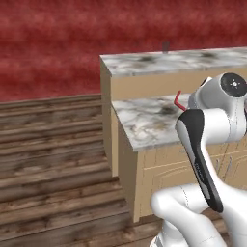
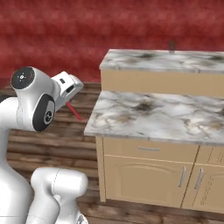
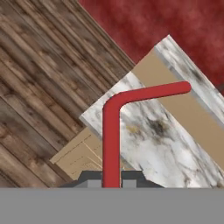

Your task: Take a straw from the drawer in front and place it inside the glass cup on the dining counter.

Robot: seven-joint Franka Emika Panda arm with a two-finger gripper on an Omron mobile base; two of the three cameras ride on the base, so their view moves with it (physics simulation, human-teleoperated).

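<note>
The straw [image 3: 111, 140] is a red stick with a bent top, and my gripper [image 3: 111, 178] is shut on its lower end. In the right base view the gripper [image 2: 68, 100] hangs over the wooden floor, left of the lower marble top, with the straw [image 2: 75, 112] slanting down from it. The straw [image 1: 178, 101] pokes out beside my white arm. The glass cup [image 1: 165, 47] [image 2: 172, 46] stands small at the far edge of the raised dining counter [image 1: 183, 61] [image 2: 175, 61]. A shut tan drawer front [image 2: 148, 149] sits under the lower top; I cannot tell whether it is the task's drawer.
A lower marble-topped island [image 2: 148, 116] [image 1: 144, 123] stands in front of the dining counter, with tan cabinet doors [image 2: 144, 179] below. Wooden plank floor [image 1: 53, 164] spreads to the left. A red wall [image 2: 57, 35] closes the back.
</note>
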